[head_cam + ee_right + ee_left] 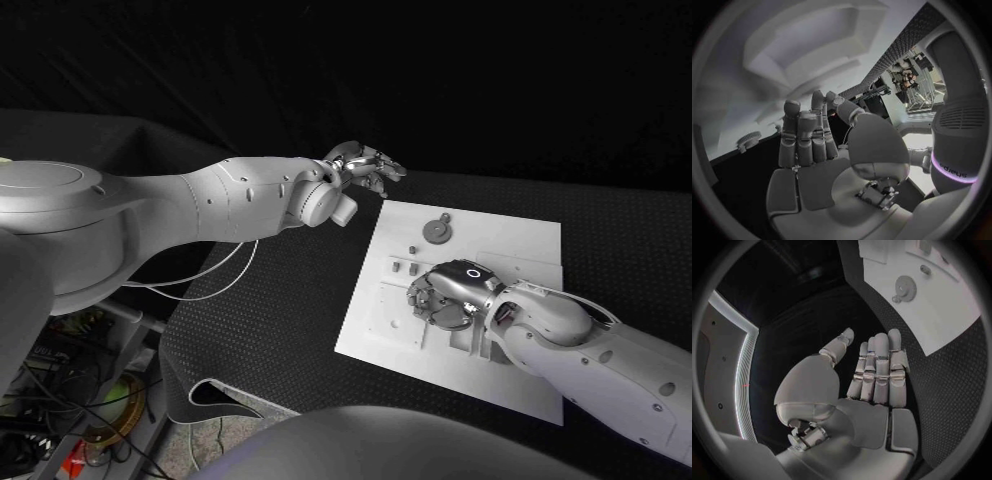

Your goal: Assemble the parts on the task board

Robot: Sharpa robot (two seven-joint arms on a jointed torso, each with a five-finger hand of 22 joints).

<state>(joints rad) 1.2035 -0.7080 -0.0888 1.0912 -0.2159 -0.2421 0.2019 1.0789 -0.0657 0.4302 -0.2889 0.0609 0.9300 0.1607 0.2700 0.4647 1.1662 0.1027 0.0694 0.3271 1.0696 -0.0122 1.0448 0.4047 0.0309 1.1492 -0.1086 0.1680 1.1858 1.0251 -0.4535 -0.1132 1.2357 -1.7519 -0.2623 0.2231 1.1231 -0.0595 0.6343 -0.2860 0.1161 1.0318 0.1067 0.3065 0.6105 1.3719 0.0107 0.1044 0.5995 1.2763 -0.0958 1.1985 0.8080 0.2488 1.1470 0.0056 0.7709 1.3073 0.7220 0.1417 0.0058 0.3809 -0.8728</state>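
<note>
The white task board (490,235) lies in the middle of the black table. A round grey gear part (436,231) sits near its far edge, with small grey parts (411,251) just in front of it. My right hand (447,296) hovers low over the board's middle, palm towards it. In the right wrist view its fingers (807,137) are curled in towards the thumb with nothing in them, and the gear (749,140) shows beyond. My left hand (364,162) hangs off the board's far left corner, fingers (879,370) straight and empty; the gear (906,288) and board (948,320) lie ahead of it.
Black textured matting (274,310) covers the table to the left of the board. Cables and clutter (87,420) lie on the floor past the table's left edge. The board's right part (526,240) lies partly under my right hand and forearm.
</note>
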